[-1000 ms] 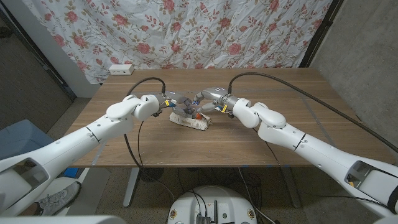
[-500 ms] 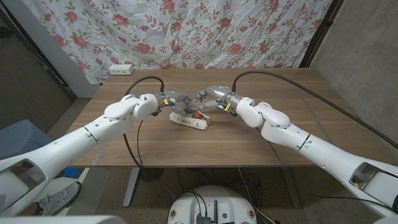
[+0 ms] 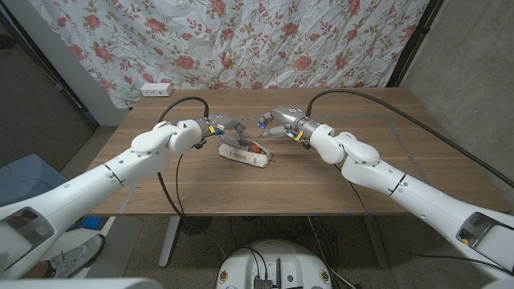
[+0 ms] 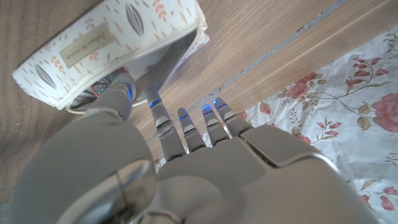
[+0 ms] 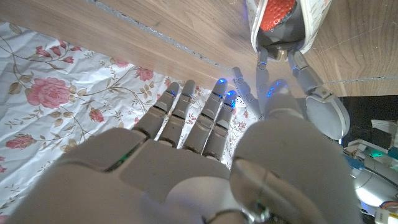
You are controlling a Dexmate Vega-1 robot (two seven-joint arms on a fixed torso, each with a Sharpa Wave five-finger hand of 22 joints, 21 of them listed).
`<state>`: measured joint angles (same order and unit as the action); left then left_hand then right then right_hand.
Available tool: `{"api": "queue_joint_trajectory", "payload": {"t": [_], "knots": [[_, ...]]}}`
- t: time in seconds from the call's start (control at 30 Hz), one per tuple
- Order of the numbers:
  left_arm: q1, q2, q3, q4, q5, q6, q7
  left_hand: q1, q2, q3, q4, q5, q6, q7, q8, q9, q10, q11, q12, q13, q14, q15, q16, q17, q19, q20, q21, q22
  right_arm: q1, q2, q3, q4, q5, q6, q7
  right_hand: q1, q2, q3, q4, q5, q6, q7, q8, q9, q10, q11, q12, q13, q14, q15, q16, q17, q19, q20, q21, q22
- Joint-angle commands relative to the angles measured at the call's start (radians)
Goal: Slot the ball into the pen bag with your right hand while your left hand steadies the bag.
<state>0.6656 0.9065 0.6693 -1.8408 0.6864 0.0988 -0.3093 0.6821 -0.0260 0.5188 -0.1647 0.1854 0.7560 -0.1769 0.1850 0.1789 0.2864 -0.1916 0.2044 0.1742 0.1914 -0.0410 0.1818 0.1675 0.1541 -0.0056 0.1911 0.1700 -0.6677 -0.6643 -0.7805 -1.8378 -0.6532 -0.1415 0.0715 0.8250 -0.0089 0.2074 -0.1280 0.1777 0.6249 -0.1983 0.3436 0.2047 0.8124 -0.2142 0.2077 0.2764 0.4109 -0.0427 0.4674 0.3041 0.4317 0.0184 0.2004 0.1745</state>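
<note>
A rose-patterned cloth [image 3: 241, 40] hangs behind the wooden worktop [image 3: 321, 177], with a white power strip [image 3: 156, 89] at its foot.

Right hand [image 3: 273, 124] empty, fingers apart.

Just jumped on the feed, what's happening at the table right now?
The ball sits inside the open pen bag near the middle of the table. The left hand holds the bag's opening with its fingers. The right hand hovers just beside the bag, holding nothing.
</note>
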Motion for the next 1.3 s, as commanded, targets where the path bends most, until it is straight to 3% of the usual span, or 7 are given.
{"api": "queue_joint_trajectory", "payload": {"t": [0.03, 0.57, 0.87, 1.1, 1.3], "knots": [[0.022, 0.002, -0.046, -0.007, -0.103, 0.017, 0.001, 0.004, 0.01, -0.005, -0.003, 0.004, 0.005, 0.006, 0.002, 0.005, 0.023, -0.003, 0.01, 0.004, 0.014, -0.088, 0.01, 0.003, 0.016, -0.002, 0.007, 0.003, -0.026, -0.003, 0.038, 0.02, 0.07, 0.021, -0.056, -0.007, 0.002, 0.0, 0.004, 0.001, 0.012, -0.002, -0.001, 0.002, -0.017, 0.002, -0.004, 0.0, -0.007, -0.143, 0.002, 0.005, 0.001, 0.005, -0.002, 0.002], [0.051, -0.014, -0.102, 0.027, -0.294, 0.044, 0.076, -0.009, 0.019, -0.018, 0.001, 0.001, -0.028, 0.015, -0.01, 0.005, 0.055, -0.003, 0.012, 0.006, 0.034, -0.093, 0.01, 0.004, 0.036, -0.007, 0.011, 0.004, -0.048, -0.008, 0.08, 0.051, 0.179, 0.02, -0.103, -0.042, -0.001, -0.012, 0.009, -0.001, -0.002, 0.005, -0.014, 0.0, -0.075, 0.014, -0.018, -0.01, -0.036, -0.117, -0.019, -0.002, -0.002, 0.013, -0.002, 0.001], [0.053, -0.039, -0.12, 0.09, -0.42, 0.024, 0.136, -0.041, 0.039, -0.033, 0.016, -0.002, -0.083, 0.019, -0.016, 0.005, 0.04, 0.007, -0.001, 0.006, 0.025, -0.084, 0.004, 0.006, 0.042, -0.004, 0.01, 0.006, -0.059, -0.005, 0.114, 0.09, 0.286, 0.062, -0.135, -0.126, 0.012, -0.032, 0.035, -0.001, -0.07, 0.018, -0.062, -0.007, -0.17, 0.05, -0.025, -0.029, -0.091, -0.065, -0.06, -0.018, -0.005, 0.002, -0.004, 0.0], [0.059, -0.076, -0.137, 0.149, -0.524, 0.001, 0.198, -0.061, 0.051, -0.041, 0.023, -0.004, -0.103, 0.023, -0.017, 0.004, 0.034, 0.018, -0.004, 0.006, 0.021, -0.079, 0.003, 0.007, 0.045, -0.006, 0.01, 0.006, -0.07, -0.009, 0.138, 0.118, 0.358, 0.102, -0.159, -0.147, 0.007, -0.039, 0.031, 0.001, -0.109, 0.024, -0.093, -0.011, -0.204, 0.074, -0.023, -0.042, -0.106, -0.005, -0.079, -0.032, 0.003, -0.021, -0.002, -0.002], [0.058, -0.093, -0.137, 0.181, -0.571, -0.014, 0.243, -0.08, 0.067, -0.048, 0.023, -0.005, -0.159, 0.019, -0.022, 0.003, 0.02, 0.022, -0.011, 0.006, 0.013, -0.074, 0.0, 0.006, 0.045, -0.005, 0.009, 0.006, -0.081, -0.006, 0.156, 0.144, 0.418, 0.138, -0.177, -0.179, 0.024, -0.042, 0.043, 0.002, -0.13, 0.036, -0.114, -0.015, -0.236, 0.092, -0.025, -0.054, -0.126, -0.016, -0.095, -0.039, 0.007, -0.033, -0.003, -0.003]]}}
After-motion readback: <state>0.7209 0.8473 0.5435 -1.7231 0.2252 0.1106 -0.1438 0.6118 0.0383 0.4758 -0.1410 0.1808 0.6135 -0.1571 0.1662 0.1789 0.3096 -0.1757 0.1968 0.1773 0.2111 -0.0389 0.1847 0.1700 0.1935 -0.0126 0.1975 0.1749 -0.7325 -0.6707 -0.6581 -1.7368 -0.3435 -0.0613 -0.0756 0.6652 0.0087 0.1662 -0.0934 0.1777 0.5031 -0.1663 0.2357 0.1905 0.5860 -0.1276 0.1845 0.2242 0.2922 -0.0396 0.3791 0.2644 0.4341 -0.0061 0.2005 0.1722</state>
